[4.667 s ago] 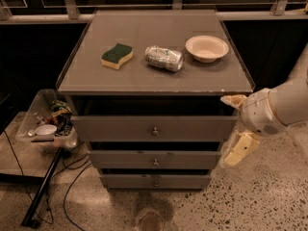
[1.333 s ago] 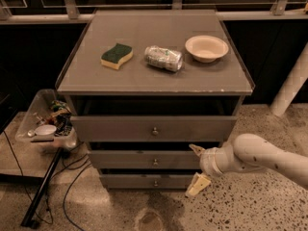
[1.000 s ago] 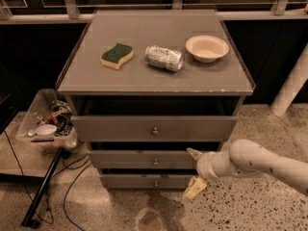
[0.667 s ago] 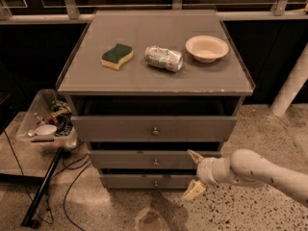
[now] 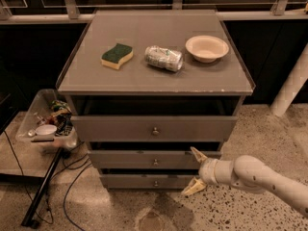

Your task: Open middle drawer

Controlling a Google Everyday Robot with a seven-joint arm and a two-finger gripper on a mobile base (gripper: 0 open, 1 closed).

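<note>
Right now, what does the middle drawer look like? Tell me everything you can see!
The middle drawer is a wide, shallow grey front, flat, with one small round metal knob at its centre. It sits between the top drawer and the bottom drawer and looks pushed in: none of its inside shows. The gripper hangs in front of its right part, fingers spread open, the upper fingertip near the drawer's top edge; whether it touches is unclear. Nothing holds the knob.

1. No text, brand, number or sign can be read anywhere; the print on the crushed can (image 5: 164,58) is illegible.
2. The gripper (image 5: 190,172), fingers spread, near the right end of the middle drawer (image 5: 120,159), bears no readable marking.
</note>
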